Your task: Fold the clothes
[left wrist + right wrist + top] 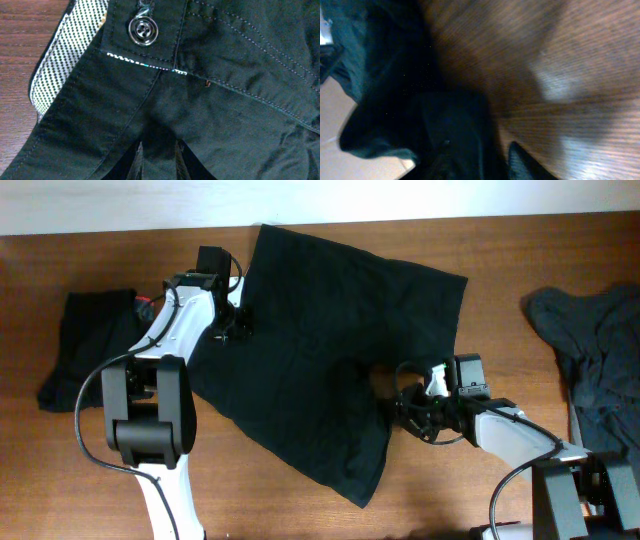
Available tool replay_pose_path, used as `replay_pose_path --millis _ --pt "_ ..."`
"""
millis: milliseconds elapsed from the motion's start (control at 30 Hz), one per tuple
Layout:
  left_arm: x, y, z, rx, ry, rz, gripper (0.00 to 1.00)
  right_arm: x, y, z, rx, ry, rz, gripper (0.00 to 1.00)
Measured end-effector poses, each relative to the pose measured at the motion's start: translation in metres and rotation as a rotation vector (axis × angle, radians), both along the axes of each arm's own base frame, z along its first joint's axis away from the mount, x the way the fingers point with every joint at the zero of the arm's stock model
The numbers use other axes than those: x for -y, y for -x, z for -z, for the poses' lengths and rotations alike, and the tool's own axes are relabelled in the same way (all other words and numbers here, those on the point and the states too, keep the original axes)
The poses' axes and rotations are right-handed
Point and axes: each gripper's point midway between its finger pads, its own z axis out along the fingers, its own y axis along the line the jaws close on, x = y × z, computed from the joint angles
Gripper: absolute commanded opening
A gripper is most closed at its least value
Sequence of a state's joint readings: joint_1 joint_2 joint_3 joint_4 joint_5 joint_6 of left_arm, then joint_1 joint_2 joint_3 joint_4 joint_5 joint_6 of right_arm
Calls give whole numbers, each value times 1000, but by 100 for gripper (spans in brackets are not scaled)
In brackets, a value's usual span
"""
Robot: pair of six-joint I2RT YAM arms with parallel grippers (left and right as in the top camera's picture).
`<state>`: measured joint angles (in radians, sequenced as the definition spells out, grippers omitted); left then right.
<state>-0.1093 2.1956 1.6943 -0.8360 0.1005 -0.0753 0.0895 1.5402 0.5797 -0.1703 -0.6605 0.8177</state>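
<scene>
So the brown wooden tabletop (500, 240) takes up most of the overhead view, and the biggest thing on it is the pair of black shorts (320, 330), spread flat and lying between the two pincers.

The left pincer (238, 322) sits right on the shorts' waist edge. The right pincer (408, 408) is at the opposite edge, just beside or touching the cloth; I can't say which.

Well out past the right pincer, away from the shorts, there's a crumpled dark grey garment (600, 350) near the tabletop's edge. Out past the left pincer on the other side is a smaller folded dark garment (85, 355), apart from the shorts.

In its own wrist view the left pincer (159, 162) is part open over the black cloth of the shorts, with folds near its tips. The right wrist view is blurry: dark cloth on one side, bare wood on the other. I can't tell if that pincer is spread or pressed together.

Small stuff: just ahead of the left pincer is the pale dotted waistband strip (65, 60), turned outward, and beside it a shiny dark button (144, 30). A tiny red tag (146, 302) shows on the folded garment, on the corner nearest the left pincer.
</scene>
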Motion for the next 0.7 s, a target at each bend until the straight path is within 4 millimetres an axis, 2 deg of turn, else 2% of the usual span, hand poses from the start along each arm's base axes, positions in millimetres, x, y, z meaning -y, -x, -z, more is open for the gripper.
replay_pose_path --millis 33,100,500,700 --pt "0 0 0 0 0 0 22 0 -1 0 3 0 1 13" --pt "0 0 0 1 0 0 22 0 -2 -1 9 -2 3 4" --pt "0 -1 0 4 0 0 22 4 -3 2 22 28 1 4" --pt "-3 -1 0 5 -15 -3 22 7 8 8 -19 53 -19 4"
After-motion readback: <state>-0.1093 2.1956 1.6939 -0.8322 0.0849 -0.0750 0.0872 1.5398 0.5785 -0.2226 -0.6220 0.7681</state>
